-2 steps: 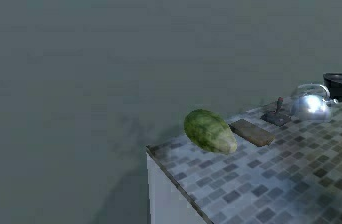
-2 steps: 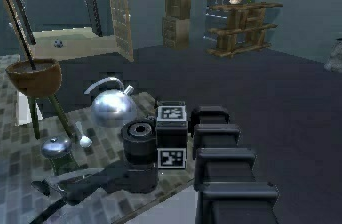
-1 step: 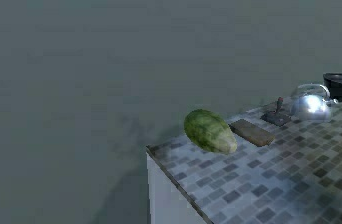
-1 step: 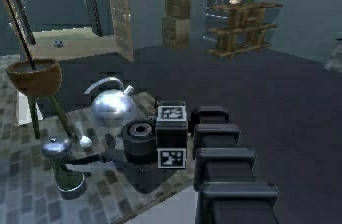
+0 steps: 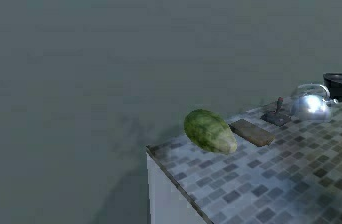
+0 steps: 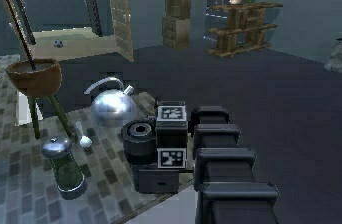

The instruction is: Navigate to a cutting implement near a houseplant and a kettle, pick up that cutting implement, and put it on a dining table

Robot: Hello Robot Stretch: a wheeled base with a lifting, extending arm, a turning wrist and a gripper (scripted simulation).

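Your gripper sits at the far end of the dark square arm, low over the blue-grey tiled countertop. You cannot tell whether it holds anything, because the counter and its clutter lie right behind the fingers. Just up and left of it in the arm side view stands the shiny rounded metal kettle, so near that you cannot say whether they touch. Farther left is the houseplant, thin stems rising from its brown bowl-shaped pot. Left of the gripper and below the kettle stand a dark green glass jar with a domed metal lid and a small white ball.

You cannot tell which of these, if any, is the cutting implement. In the forward view your best candidate is the dark flat oblong piece lying on the counter between the green oval melon-like lump and the kettle. Its long axis seems to slant from that picture's upper left to its lower right. By that reading it lies off the arm side view's left, toward your front, so expect to roll forward a little before reaching.
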